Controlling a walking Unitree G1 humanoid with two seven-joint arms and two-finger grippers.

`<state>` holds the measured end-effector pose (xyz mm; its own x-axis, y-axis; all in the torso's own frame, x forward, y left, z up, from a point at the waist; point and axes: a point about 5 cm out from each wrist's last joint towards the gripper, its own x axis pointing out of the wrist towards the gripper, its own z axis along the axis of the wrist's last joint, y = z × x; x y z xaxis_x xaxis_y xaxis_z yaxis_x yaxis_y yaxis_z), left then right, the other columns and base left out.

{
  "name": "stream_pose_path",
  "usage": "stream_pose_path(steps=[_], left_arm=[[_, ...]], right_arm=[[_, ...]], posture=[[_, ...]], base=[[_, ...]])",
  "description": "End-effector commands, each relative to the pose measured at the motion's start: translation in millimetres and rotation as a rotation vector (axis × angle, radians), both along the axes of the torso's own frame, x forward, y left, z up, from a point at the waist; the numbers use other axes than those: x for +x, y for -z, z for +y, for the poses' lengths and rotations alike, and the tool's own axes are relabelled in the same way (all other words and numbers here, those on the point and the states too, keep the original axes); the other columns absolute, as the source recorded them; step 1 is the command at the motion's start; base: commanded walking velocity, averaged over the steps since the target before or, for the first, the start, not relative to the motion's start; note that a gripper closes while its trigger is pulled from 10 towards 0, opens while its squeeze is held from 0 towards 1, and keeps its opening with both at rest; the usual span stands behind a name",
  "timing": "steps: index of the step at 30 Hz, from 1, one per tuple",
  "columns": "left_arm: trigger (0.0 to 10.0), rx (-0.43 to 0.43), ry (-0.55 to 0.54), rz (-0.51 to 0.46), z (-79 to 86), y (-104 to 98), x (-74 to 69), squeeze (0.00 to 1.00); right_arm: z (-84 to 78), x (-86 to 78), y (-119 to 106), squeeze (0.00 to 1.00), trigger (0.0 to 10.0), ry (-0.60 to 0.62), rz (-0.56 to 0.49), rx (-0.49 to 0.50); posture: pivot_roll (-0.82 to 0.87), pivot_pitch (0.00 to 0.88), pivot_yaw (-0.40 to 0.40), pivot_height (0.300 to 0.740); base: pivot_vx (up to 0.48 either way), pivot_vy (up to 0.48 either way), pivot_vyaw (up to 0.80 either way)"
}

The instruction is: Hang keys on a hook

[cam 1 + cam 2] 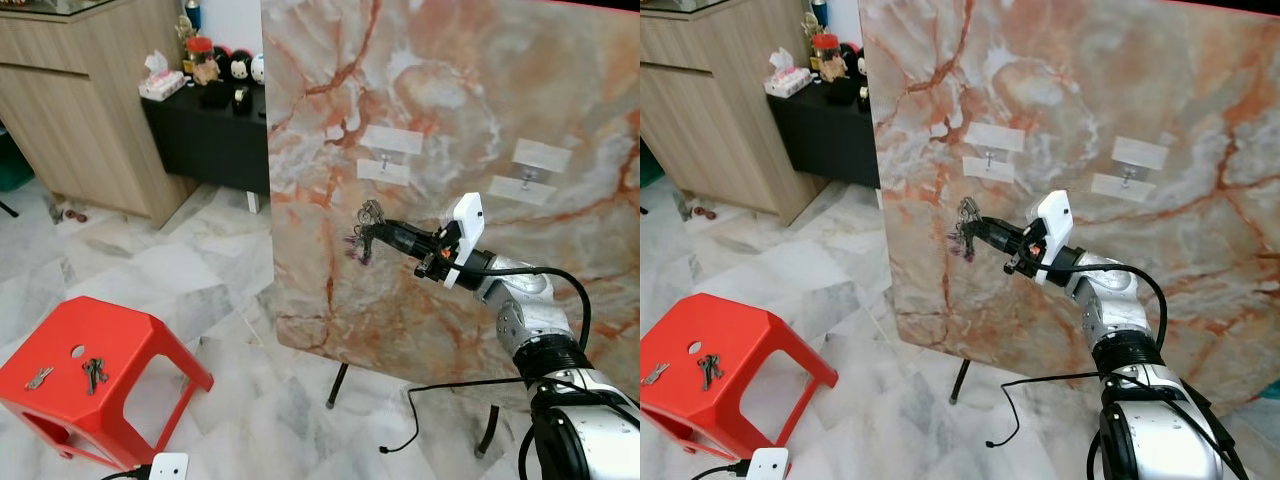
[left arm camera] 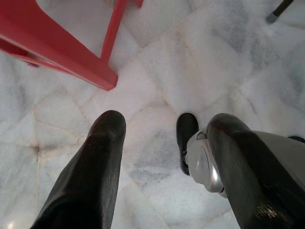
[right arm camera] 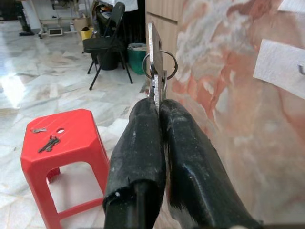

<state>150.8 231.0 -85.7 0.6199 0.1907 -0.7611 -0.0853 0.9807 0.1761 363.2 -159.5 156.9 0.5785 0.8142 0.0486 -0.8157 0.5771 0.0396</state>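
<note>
The left gripper (image 2: 157, 157) is hanging low over the pale marble floor (image 2: 157, 62), its 2 black fingers (image 2: 90, 176) spread apart and holding nothing, with a corner of the red stool (image 2: 71, 57) just beyond them.

The right gripper (image 1: 372, 232) is reaching forward from the silver right arm (image 1: 525, 320), and its fingers (image 3: 143, 148) are pressed tightly together on a bunch of keys (image 1: 366, 228). In the right wrist view, a flat silver key (image 3: 154, 71) is standing upright out of the fingertips, with a thin round key ring (image 3: 167, 64) looped behind it. From the head views the bunch is a small dark cluster with a purplish piece hanging at its lower end. It is being held close in front of the orange-veined marble board (image 1: 450, 100), below and slightly left of the nearer hook (image 1: 384, 158), and apart from it.

That hook is sitting between 2 white strips of tape, and a 2nd hook (image 1: 528, 177) with the same tape is mounted further to the right on the board. Both hooks are bare.

Down on the left, the stool's seat is carrying 2 more sets: a dark bunch (image 1: 94, 373) beside the round hole and a lighter single key (image 1: 39, 377) near the edge.

Further back, a wooden cabinet (image 1: 90, 110) is standing beside a low black table (image 1: 205, 135) bearing a tissue box (image 1: 160, 82) and small figurines.
</note>
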Motion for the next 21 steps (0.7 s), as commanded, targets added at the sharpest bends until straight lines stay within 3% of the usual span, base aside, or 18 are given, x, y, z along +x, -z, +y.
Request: stream_pose_path(steps=[1, 8, 21], left_arm=[[10.0, -0.007, -0.011, 0.01, -0.7, 1.7, -3.5, 0.0], [10.0, -0.013, -0.02, -0.001, -0.1, 1.2, -3.4, 0.0], [10.0, -0.018, -0.029, -0.002, -1.8, 0.7, -0.2, 0.0]], right_arm=[[-0.4, 0.6, -5.9, 0.0, 10.0, -0.006, -0.034, -0.006], [0.5, -1.0, -1.8, 0.0, 10.0, -0.013, -0.025, -0.017], [0.4, -2.4, -3.2, 0.0, 10.0, -0.03, -0.033, -0.019]], posture=[[0.09, 0.037, -0.055, 0.737], [0.09, 0.043, -0.058, 0.737], [0.09, 0.062, -0.058, 0.737]], base=[[0.277, 0.0, 0.0], [0.276, 0.0, 0.0], [0.0, 0.0, 0.0]])
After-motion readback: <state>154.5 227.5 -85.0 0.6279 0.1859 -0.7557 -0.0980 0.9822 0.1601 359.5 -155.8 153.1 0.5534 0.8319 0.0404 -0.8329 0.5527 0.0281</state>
